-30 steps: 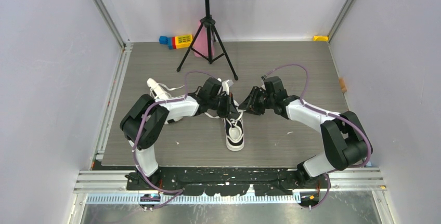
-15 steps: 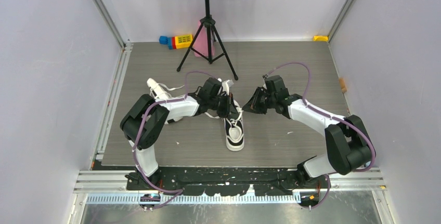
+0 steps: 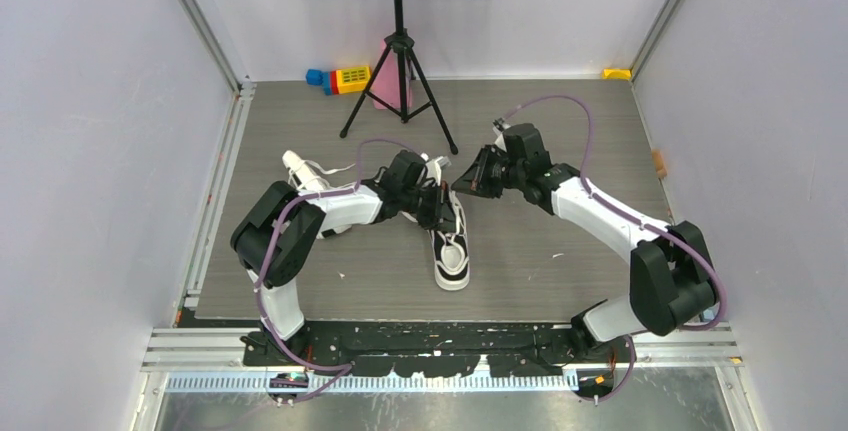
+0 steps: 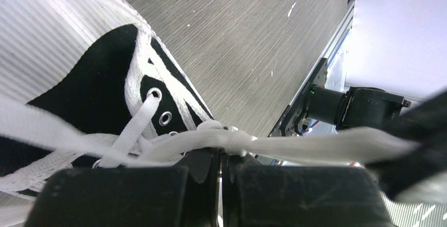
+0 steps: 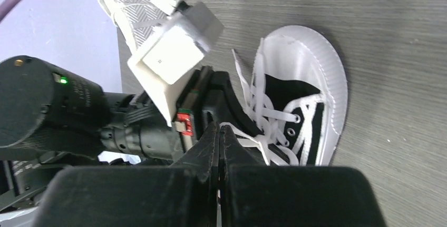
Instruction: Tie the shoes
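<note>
One shoe [image 3: 451, 251], black with a white sole and toe cap, stands mid-table, heel towards the near edge. It also shows in the left wrist view [image 4: 79, 90] and the right wrist view [image 5: 311, 106]. My left gripper [image 3: 446, 209] is over its tongue, shut on a white lace [image 4: 316, 144] at a knot-like bunch [image 4: 220, 152]. My right gripper [image 3: 463, 183] is just behind the shoe's toe, shut on a lace end at its tips [image 5: 219, 129]. The second shoe [image 3: 303, 173] lies on its side at the left, partly hidden by the left arm.
A black tripod music stand [image 3: 399, 51] stands at the back centre. Coloured toy blocks [image 3: 340, 79] and a pink item [image 3: 383, 86] lie beside it. A yellow piece [image 3: 616, 74] is in the back right corner. Pale walls close both sides.
My right gripper has moved left and back with the lace, from beside the shoe's right side to behind its toe. The left gripper and shoe have stayed put.
</note>
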